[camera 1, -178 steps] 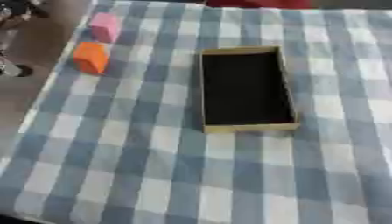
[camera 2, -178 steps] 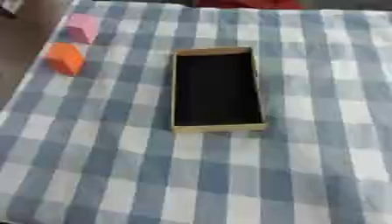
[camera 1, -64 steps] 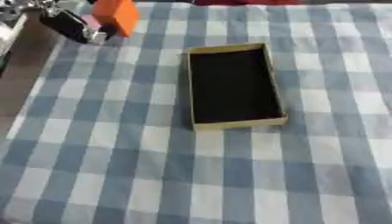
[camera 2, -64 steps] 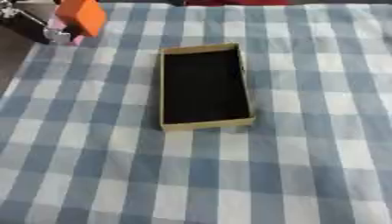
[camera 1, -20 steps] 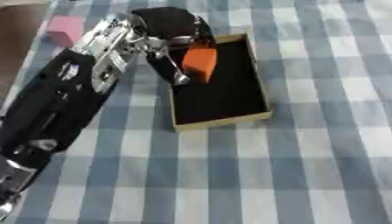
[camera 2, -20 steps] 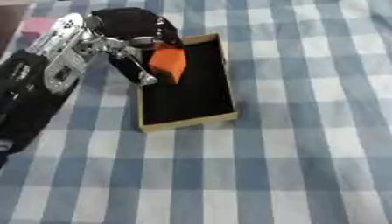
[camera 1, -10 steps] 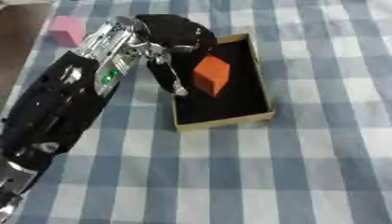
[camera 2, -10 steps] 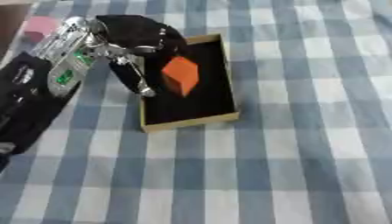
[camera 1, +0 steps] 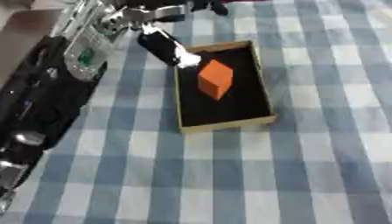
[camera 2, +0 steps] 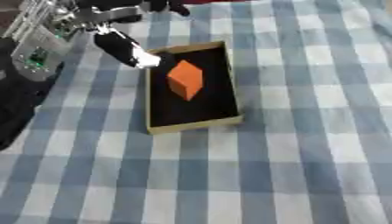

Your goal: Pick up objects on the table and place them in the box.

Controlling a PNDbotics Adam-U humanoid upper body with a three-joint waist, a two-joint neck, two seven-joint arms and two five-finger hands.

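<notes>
An orange block (camera 1: pixel 214 79) lies inside the shallow black box with a tan rim (camera 1: pixel 227 125), in its far half. My left hand (camera 1: pixel 163 45) is open just beyond the box's far left corner, and one dark finger with a pale tip reaches the rim beside the block without touching it. The black and silver left arm (camera 1: pixel 46 96) runs down the left side of the view. My right hand shows in neither view. I see no pink block in these views.
A blue and white checked cloth (camera 1: pixel 306 166) covers the table. The table's left edge and a brown floor (camera 1: pixel 23 30) show at the upper left. Dark shapes (camera 2: pixel 165 5) lie at the cloth's far edge.
My left hand has let go of the orange block, which now rests in the box. The hand has drawn away toward the far left, and the camera has shifted.
</notes>
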